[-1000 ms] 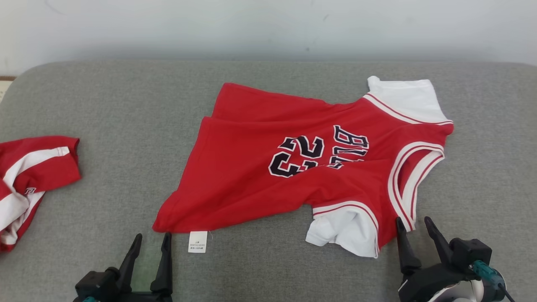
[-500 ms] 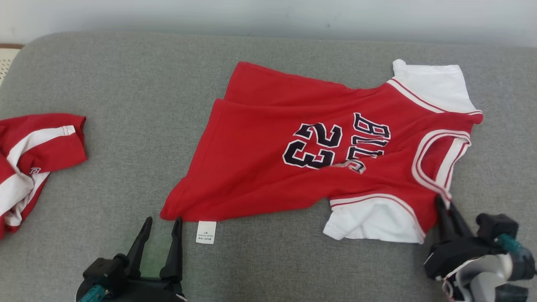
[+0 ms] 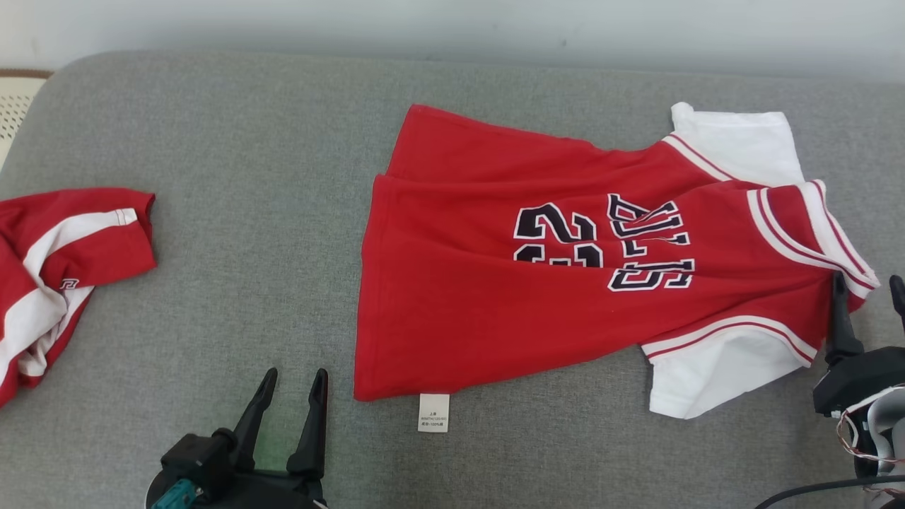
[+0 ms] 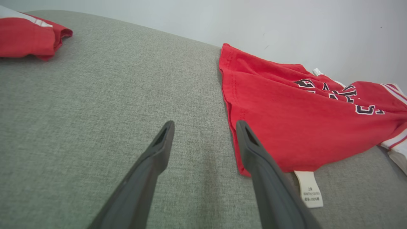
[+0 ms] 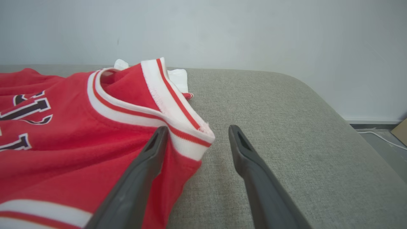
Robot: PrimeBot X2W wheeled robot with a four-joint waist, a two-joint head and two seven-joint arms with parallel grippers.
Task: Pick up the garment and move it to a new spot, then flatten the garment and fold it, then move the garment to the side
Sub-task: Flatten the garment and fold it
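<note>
Grey cushion carries everything. We see the red 23 jersey spread on it, hem leftward. A second red-and-white garment sits well left of the jersey. Left gripper: fingers spread, beside the jersey's near hem corner. Right gripper: fingers spread, straddling the jersey's collar edge. White care label pokes from the jersey's hem.

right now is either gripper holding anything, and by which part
Nothing is held: the right gripper stands open at the striped collar of the red and white basketball jersey, the left gripper open beside its hem.
</note>
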